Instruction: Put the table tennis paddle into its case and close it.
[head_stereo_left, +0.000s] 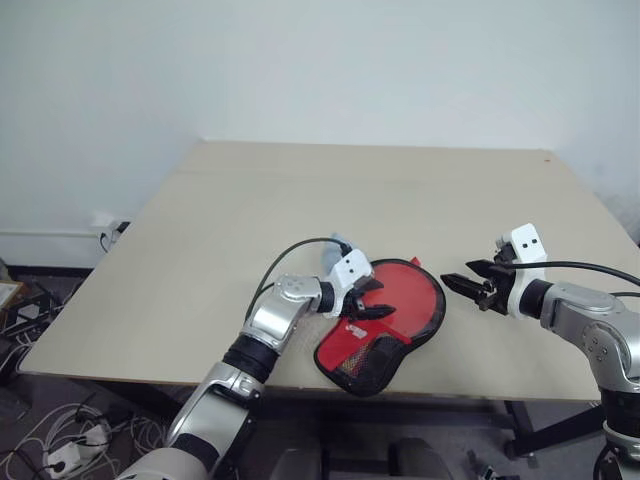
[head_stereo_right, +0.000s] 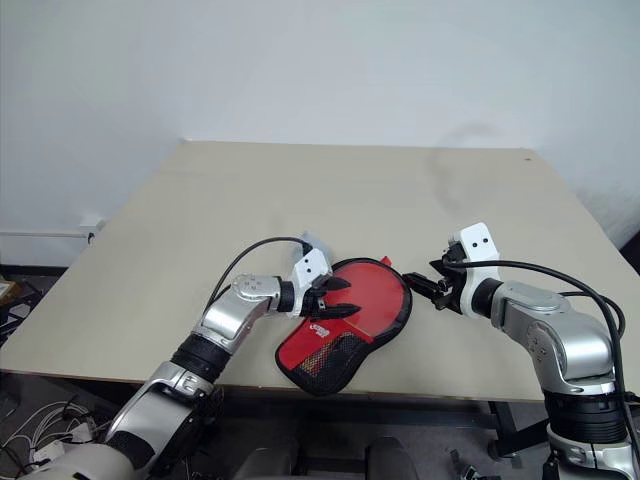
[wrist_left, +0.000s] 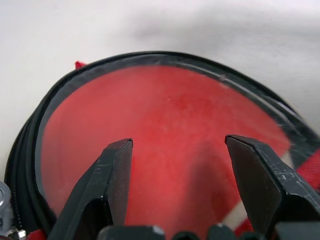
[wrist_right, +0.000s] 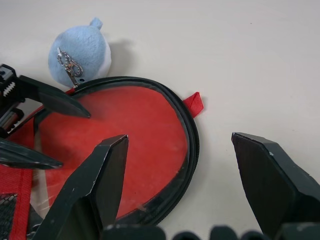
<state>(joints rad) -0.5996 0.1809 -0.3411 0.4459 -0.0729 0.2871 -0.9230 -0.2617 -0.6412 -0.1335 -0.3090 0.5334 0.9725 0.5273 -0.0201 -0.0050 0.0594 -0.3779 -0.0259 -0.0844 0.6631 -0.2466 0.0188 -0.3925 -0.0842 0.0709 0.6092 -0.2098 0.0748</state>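
Now the left claw (head_stereo_left: 368, 304) is hovering open over the case (head_stereo_left: 385, 320), lower centre on the counter (head_stereo_left: 300, 200), paddle (head_stereo_left: 400, 295) inside. Right claw (head_stereo_left: 470, 288) is waiting open, empty. Soft, light pouch: I'd pinch the zip edge.

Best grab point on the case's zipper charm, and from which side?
Grip the grey-blue puff itself, coming from the table's far side. It lies on bare table just beyond the case rim, chained there, and the open left gripper sits over the case's window.
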